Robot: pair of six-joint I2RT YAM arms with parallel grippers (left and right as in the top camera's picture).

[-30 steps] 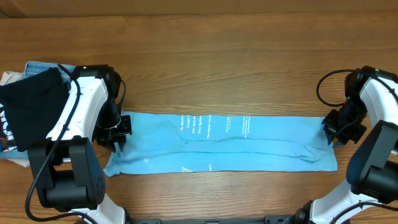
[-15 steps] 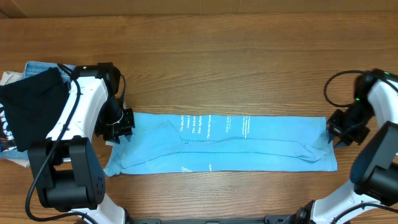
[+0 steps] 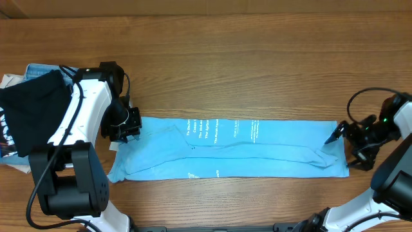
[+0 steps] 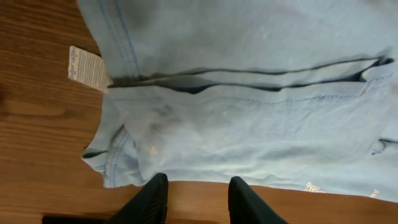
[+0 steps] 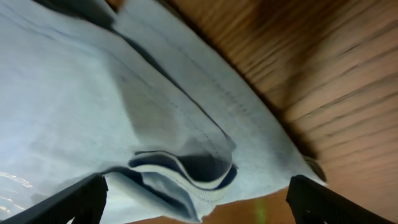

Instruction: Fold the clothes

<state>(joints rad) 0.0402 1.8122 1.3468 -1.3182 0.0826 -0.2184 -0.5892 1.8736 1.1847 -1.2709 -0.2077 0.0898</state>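
Across the counter (image 3: 257, 64) | T-shirt (image 3: 257, 149) strip runs left-right | left claw (image 3: 126, 127) at left end, apart | right claw (image 3: 338, 135) at right end, apart

From overhead, looking straight down over the whole surface (image 3: 244, 58). From each wrist, close above one end of the T-shirt (image 3: 277, 154), shared with overhead.
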